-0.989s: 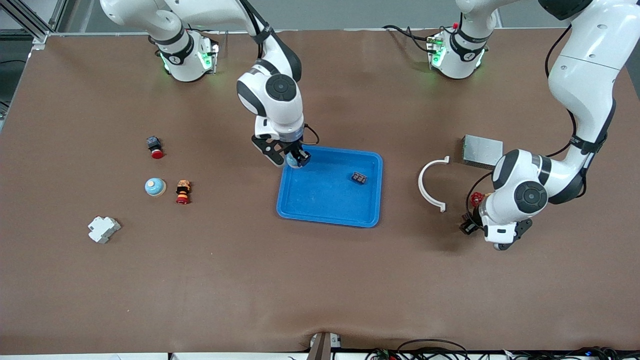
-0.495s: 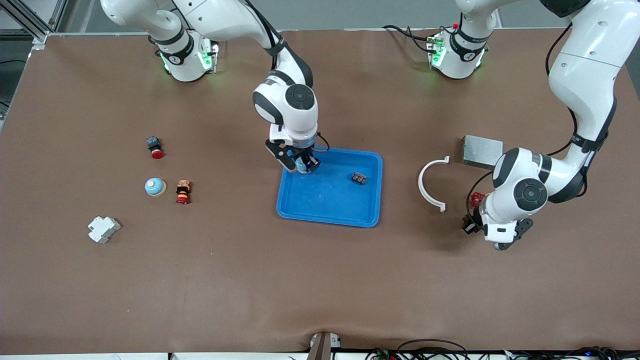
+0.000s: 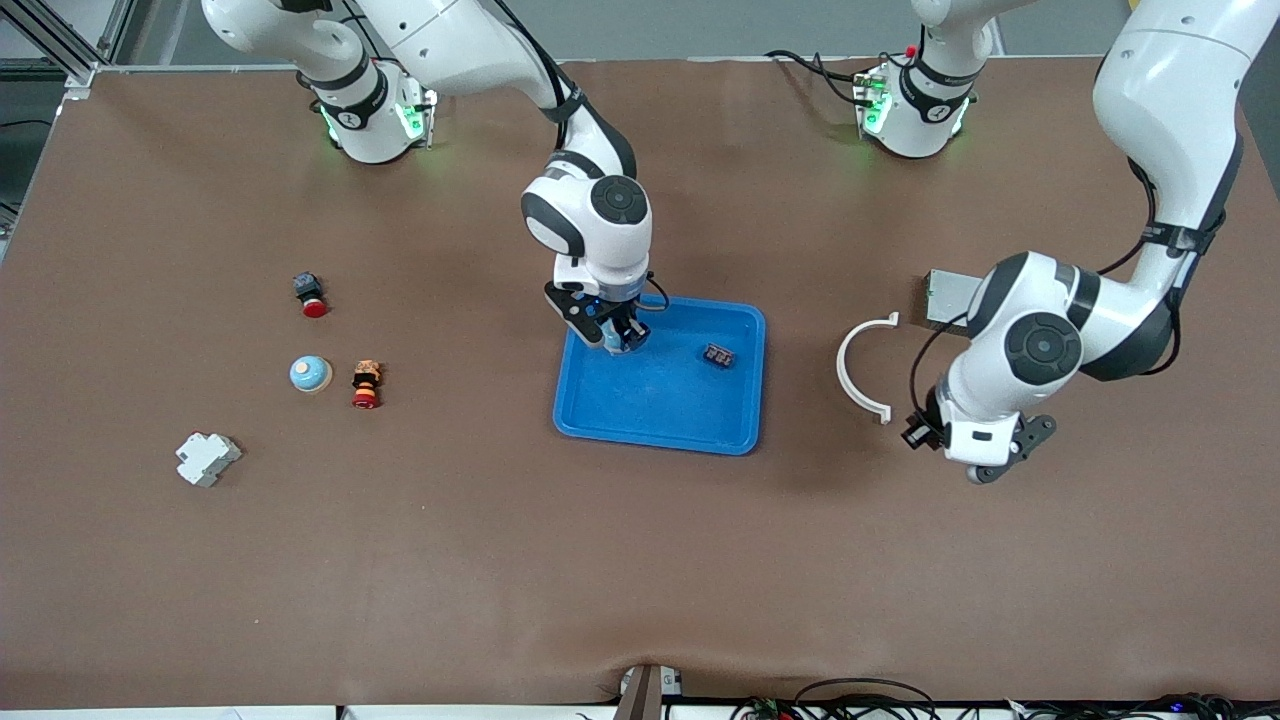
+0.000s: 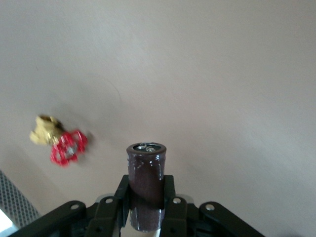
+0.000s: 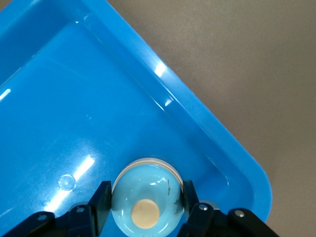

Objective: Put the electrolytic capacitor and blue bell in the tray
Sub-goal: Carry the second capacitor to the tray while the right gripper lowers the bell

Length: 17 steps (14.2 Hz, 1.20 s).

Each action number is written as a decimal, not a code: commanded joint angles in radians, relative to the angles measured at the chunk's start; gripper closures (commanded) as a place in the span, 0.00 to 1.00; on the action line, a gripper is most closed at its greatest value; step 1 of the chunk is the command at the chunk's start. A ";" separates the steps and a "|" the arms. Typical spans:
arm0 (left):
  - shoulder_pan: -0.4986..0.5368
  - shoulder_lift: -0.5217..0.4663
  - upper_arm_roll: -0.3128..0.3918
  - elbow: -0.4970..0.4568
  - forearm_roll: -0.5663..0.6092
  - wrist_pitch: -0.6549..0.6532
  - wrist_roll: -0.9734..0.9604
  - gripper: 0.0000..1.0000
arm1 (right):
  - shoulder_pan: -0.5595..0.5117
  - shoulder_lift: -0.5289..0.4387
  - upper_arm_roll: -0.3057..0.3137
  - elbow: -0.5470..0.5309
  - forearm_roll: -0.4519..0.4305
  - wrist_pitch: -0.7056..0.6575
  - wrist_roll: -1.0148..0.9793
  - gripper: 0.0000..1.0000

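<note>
- A second blue bell (image 3: 311, 374) sat on the brown table (image 3: 400, 560) toward the right arm's end.
- The right gripper (image 5: 143, 207) clasped the blue bell (image 5: 146, 200) over the tray (image 3: 655, 435).
- The left gripper (image 4: 147, 210) pinched the electrolytic capacitor (image 4: 146, 185) above bare table beside a white arc (image 3: 862, 367).

I work over a brown matte bench (image 3: 500, 560) that fills nearly everything I see. A pale metal edge strip (image 3: 250, 67) runs along its side at my bases, with an aluminium frame post (image 3: 60, 40) at one corner. Loose cables (image 3: 860, 695) hang along the edge nearest the front camera. Light is even, shadows soft.
</note>
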 commanded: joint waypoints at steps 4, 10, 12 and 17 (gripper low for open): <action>-0.066 0.014 -0.126 -0.010 -0.016 -0.021 -0.314 1.00 | 0.026 0.034 -0.015 0.043 -0.035 -0.007 0.063 1.00; -0.259 0.136 -0.116 0.088 -0.003 0.009 -0.607 1.00 | 0.026 0.034 -0.017 0.046 -0.040 -0.018 0.067 0.00; -0.310 0.168 -0.087 0.098 -0.003 0.061 -0.662 1.00 | 0.026 0.031 -0.017 0.050 -0.043 -0.024 0.060 0.00; -0.493 0.199 0.095 0.099 -0.012 0.192 -0.739 1.00 | -0.009 0.010 -0.014 0.098 -0.058 -0.241 -0.145 0.00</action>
